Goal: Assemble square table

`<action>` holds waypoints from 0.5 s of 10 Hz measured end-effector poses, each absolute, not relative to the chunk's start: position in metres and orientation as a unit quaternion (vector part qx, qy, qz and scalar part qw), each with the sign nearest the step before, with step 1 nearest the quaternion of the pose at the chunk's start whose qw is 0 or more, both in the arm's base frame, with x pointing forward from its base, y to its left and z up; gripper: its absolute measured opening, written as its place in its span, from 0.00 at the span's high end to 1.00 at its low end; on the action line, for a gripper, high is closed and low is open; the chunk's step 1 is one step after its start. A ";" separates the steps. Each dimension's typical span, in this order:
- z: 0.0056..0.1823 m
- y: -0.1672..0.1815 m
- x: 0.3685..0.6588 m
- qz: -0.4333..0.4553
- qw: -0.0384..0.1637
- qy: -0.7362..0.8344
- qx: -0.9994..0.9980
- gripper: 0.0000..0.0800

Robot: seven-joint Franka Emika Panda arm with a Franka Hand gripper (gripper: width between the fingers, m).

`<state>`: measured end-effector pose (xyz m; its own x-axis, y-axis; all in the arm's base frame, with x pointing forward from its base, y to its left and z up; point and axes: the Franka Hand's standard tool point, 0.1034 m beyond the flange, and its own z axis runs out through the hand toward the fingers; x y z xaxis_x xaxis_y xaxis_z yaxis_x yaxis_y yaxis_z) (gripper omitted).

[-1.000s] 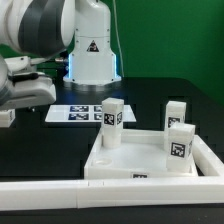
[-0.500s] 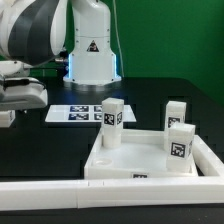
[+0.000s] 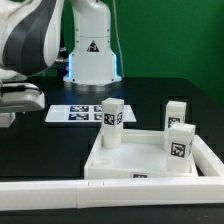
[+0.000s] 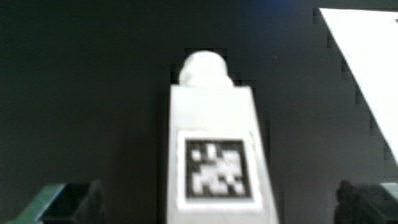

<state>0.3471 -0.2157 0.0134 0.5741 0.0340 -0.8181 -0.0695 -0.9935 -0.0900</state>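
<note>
Moving toward the exterior view's left since a second ago, the arm [image 3: 25, 45] now sits nearer the frame edge. Its tool [image 4: 217, 205] stands with fingers [image 4: 68, 203] wide apart, a tagged leg block [image 4: 214, 150] lying between them on the black bench [image 3: 150, 95], ungripped. Three more leg blocks [image 3: 111, 123] stand upright in the square table top [image 3: 150, 160], in front of the marker board [image 3: 75, 113].
</note>
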 end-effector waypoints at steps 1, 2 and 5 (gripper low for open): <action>0.014 -0.216 0.349 0.460 0.055 0.009 -0.886 0.19; 0.013 -0.215 0.348 0.461 0.055 0.009 -0.886 0.19; 0.013 -0.215 0.348 0.461 0.055 0.009 -0.886 0.47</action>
<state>0.3484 -0.2152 0.0133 0.5752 0.0352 -0.8173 -0.0668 -0.9937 -0.0898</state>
